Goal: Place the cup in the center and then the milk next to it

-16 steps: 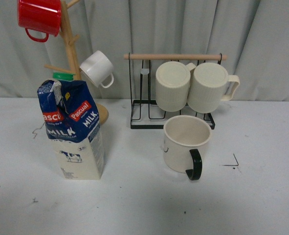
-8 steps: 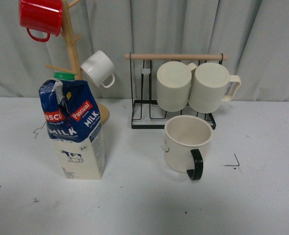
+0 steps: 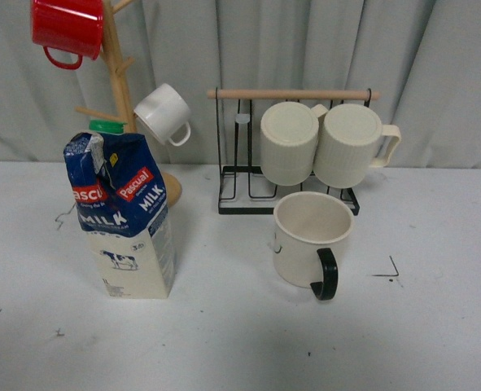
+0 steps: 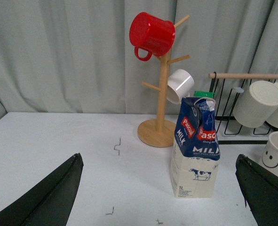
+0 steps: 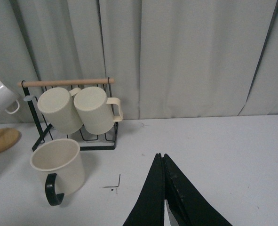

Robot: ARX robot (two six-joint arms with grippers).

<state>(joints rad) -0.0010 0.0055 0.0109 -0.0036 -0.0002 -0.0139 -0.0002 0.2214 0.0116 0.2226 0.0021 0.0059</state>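
- the cup [image 3: 309, 240] is a wide cream enamel mug with a glossy black loop handle. it stands upright on the counter [image 3: 240, 342] just in front of the wire rack [image 3: 293, 94], handle turned away from the rack.
- from my left wrist camera i can make out a black smiley face on its side.
- the rack is thin black wire under a round wooden bar, and two ribbed cream mugs [image 3: 289, 142] lie tipped on it, bottoms towards me.
- the milk [image 3: 126, 216] is a tall card carton, dark blue above and cream below with a small cow, green cap on a crumpled top. it stands upright, well to the left of the rack and apart from the cup.
- further left of the rack, behind the milk, a pale wooden mug tree [image 3: 118, 73] carries a shiny red mug [image 3: 67, 28] and a small white mug [image 3: 163, 114].
- the counter is matte white with small dark marks.
- my left hand [image 4: 158, 159] hangs low over the counter on the milk's side of the rack. its dark fingers [image 4: 49, 195] are spread wide with nothing between them.
- my right hand [image 5: 161, 160] sits on the opposite side of the rack. its dark fingertips are pressed together, holding nothing.
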